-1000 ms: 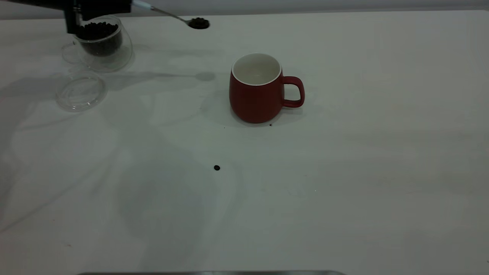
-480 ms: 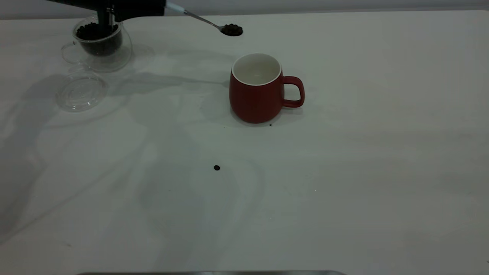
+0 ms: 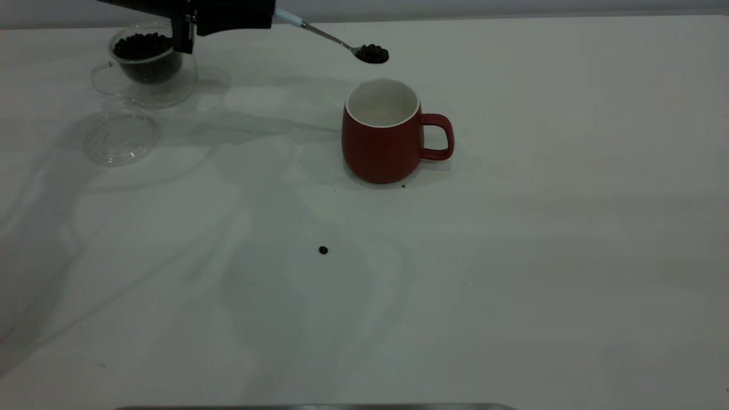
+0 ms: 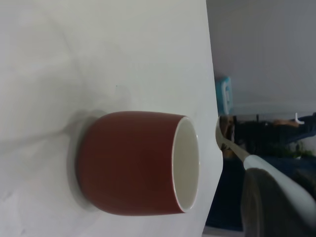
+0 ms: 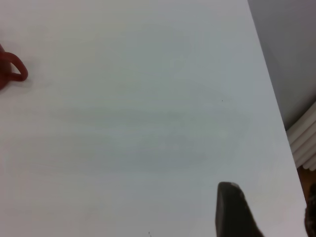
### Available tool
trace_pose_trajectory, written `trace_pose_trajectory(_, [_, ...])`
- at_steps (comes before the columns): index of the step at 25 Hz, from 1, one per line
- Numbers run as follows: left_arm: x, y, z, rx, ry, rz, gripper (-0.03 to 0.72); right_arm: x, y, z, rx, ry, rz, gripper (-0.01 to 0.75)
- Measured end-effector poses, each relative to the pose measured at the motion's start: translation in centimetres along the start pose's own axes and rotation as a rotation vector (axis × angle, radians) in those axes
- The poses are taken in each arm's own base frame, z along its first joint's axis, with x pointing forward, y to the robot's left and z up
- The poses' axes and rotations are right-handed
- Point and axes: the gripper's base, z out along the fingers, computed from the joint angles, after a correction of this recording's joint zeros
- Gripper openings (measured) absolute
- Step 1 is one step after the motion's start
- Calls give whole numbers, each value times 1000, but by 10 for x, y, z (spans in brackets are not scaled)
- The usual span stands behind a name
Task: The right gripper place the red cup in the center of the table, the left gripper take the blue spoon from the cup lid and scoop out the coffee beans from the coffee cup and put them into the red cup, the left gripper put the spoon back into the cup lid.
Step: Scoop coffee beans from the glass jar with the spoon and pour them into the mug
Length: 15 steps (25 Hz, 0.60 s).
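The red cup (image 3: 380, 139) stands upright near the middle of the table (image 3: 512, 256), white inside, handle to the right; it also shows in the left wrist view (image 4: 133, 163). My left gripper (image 3: 267, 15), at the far left, is shut on the pale handle of the blue spoon (image 3: 327, 35). The spoon's bowl carries coffee beans (image 3: 372, 53) and hangs just above and behind the cup's rim. The coffee cup (image 3: 149, 62), with beans inside, stands at the far left. The empty cup lid (image 3: 121, 137) lies in front of it. My right gripper (image 5: 276, 217) is open over bare table.
One stray bean (image 3: 323, 250) lies on the table in front of the red cup, and a dark speck (image 3: 403, 185) sits at the cup's base. The table's right edge (image 5: 269, 84) runs close to the right gripper.
My left gripper has carried the loaded spoon rightward from beside the coffee cup until its bowl is over the red cup's far rim. The cups, lid and stray bean have not moved.
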Motion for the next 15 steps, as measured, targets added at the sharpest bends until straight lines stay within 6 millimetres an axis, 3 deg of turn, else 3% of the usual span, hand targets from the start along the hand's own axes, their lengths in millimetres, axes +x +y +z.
trace_pose_trajectory(15, [3,-1,6,-13,35,249,127,0,0,0,0,0,0,384])
